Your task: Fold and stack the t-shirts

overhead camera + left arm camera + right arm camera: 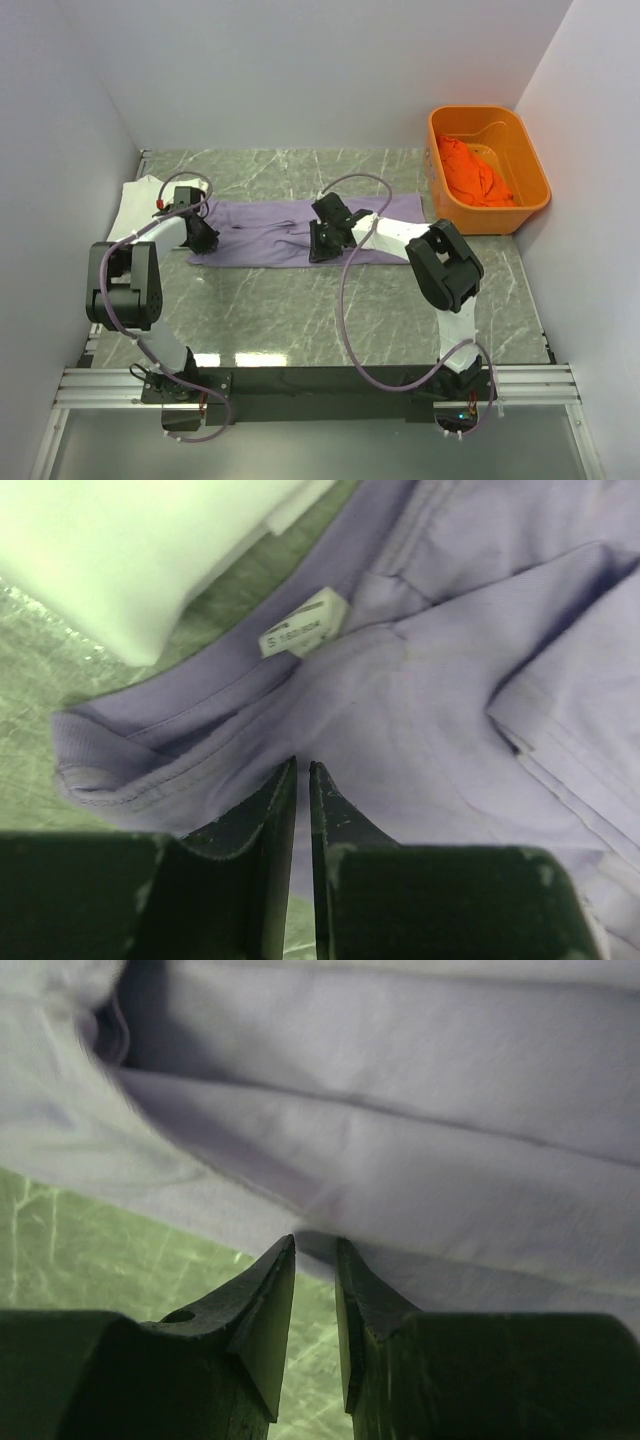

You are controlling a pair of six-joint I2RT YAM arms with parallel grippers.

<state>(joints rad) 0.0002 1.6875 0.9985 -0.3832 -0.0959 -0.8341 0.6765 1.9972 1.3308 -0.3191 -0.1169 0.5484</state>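
Observation:
The lavender-purple t-shirt [270,235] lies as a long folded strip across the middle of the table. My left gripper [203,240] is at its left end, near the collar and size label [303,623]. Its jaws [302,768] are shut to a thin slit on the lavender cloth [430,680]. My right gripper [322,248] is at the strip's near edge. Its tips [316,1245] are slightly apart over the hem of the lavender cloth [400,1130]. The white t-shirt [140,205] lies folded at the far left. The orange t-shirt [475,172] lies crumpled in the tub.
An orange plastic tub [495,218] stands at the back right against the wall. The folded white t-shirt [130,550] lies just beyond the lavender collar. Grey marble tabletop [300,310] stretches between the shirt and the arm bases. White walls close in three sides.

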